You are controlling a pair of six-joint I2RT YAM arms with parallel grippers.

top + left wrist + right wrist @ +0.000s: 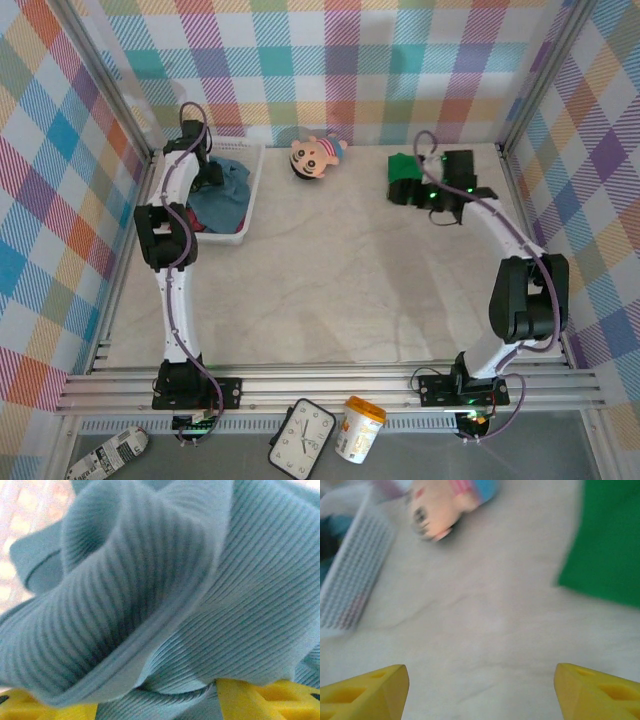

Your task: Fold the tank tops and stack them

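Blue-grey tank top (165, 595) in basket (253, 195), pressed against wide-spread left end effector (155, 700); right end effector (481, 680) released, beside green tank top (610, 540).

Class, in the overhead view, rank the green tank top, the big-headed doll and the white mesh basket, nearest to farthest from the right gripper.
1. Bright green cloth tank top, beside the right gripper.
2. Small big-headed doll, far middle.
3. White plastic mesh basket, far left.
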